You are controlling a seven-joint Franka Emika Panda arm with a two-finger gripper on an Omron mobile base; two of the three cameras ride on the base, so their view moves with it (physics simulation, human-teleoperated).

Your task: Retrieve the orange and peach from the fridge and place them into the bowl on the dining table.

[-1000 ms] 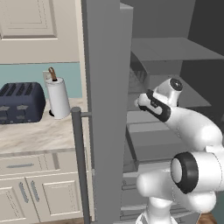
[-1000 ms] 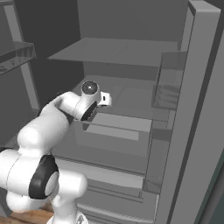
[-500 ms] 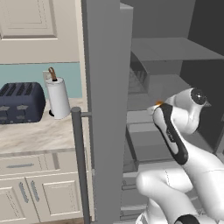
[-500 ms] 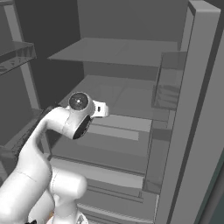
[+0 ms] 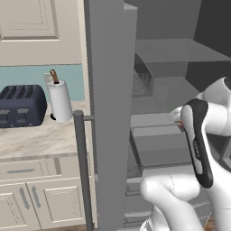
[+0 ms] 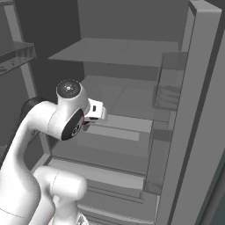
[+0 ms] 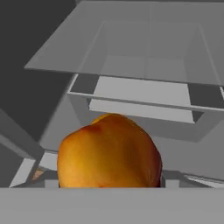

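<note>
We have the peach [image 7: 109,151] sitting between the jaws of the end effector [image 7: 109,181], which is clamped on its sides; the hand view shows the orange-yellow fruit, flushed red on one flank, close up against the camera and hiding the finger tips. Behind it lie the grey shelves of the open fridge [image 6: 132,101], so by our judgement the hand is within or just at the mouth of the fridge compartment.

In the right base view the end effector [image 6: 90,119] sits just beyond the arm's wrist, in front of the middle shelf, with a speck of red-orange showing under it. In the left base view the fridge door [image 5: 108,113] stands open between us and the countertop [image 5: 36,135] that carries the toaster [image 5: 20,106] and the paper towel roll [image 5: 59,100].

The step in hand, as we read it, is carrying the peach out. To do it well we should hold the grip steady, pull straight back until clear of the shelf edges and the door bins [image 6: 169,83], and only then swing toward the bowl. A wide arm swing while inside risks knocking the fruit against a shelf or door.
</note>
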